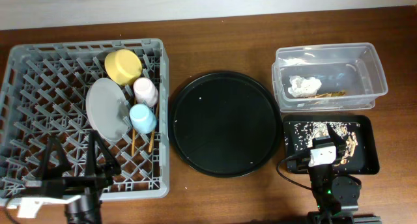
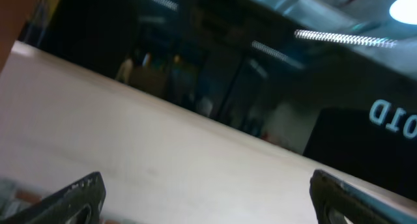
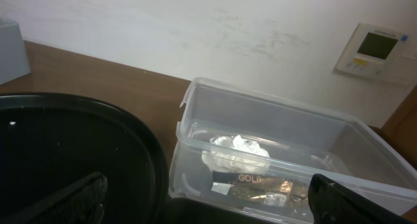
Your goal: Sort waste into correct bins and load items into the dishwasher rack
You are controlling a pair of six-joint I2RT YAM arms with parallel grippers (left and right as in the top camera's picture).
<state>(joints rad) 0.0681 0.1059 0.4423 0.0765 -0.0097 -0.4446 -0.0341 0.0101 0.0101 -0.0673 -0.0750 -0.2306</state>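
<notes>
Seemingly complete: no waste or dishes show on the round black tray [image 1: 221, 123] or on the tabletop [image 1: 215, 42] around it. Left of that tray, the rack [image 1: 39, 74] holds the yellow bowl [image 1: 123, 66], plate [image 1: 105, 109], pink cup [image 1: 145, 90], blue cup [image 1: 143, 118] and chopsticks [image 1: 133, 143]. To its far right, the clear tub [image 1: 371, 61] holds the tissue [image 1: 304, 85] and wrapper [image 1: 326, 95], while to its near right the small black tray [image 1: 368, 146] holds the crumbs [image 1: 313, 129]. Left claw [image 2: 207, 185] and right claw [image 3: 207, 185] both stand spread wide, gripping nothing.
</notes>
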